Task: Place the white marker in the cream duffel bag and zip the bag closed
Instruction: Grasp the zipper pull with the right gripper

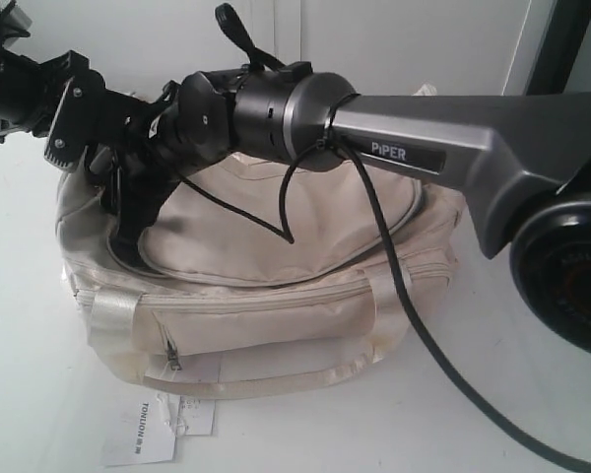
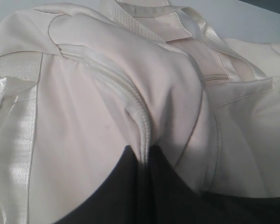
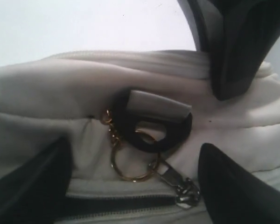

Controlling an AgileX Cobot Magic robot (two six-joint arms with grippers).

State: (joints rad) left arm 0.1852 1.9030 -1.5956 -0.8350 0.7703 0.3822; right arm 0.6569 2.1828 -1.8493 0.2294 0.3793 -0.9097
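Nearest the lens in the exterior view, the right arm point(image 1: 453, 148), a grey link lettered PiPER, is seen stretched across the frame from the right, with a black cable point(image 1: 414, 325) hung below it. Under it the cream duffel bag point(image 1: 276, 246) is laid on a white table point(image 1: 30, 374), its front pocket zip point(image 1: 276, 299) and a satin handle point(image 1: 256, 379) turned toward the camera. The left arm point(image 1: 25, 89) is seen at the upper left, and both arms are pointed at the bag's left end.

The right gripper point(image 3: 135, 147) is held wide apart there. Its two dark fingers point(image 3: 238, 186) are spread to either side of the bag's end hardware, and nothing is gripped between them. The left gripper point(image 1: 98, 163) is closed. In the left wrist view cream fabric, a zip seam point(image 2: 130, 102) and the two dark fingers closed together on it are shown.

A white paper hangtag point(image 1: 143, 434) is laid on the table just in front of the bag. Between the right fingers a black D-ring point(image 3: 170, 140) is held by a cream tab point(image 3: 158, 105). A gold ring point(image 3: 130, 179) is hung beside it on a short chain, and a silver clasp point(image 3: 184, 189) is fixed to that ring, just above a dark zip line point(image 3: 121, 203). The white marker is not seen in any view.
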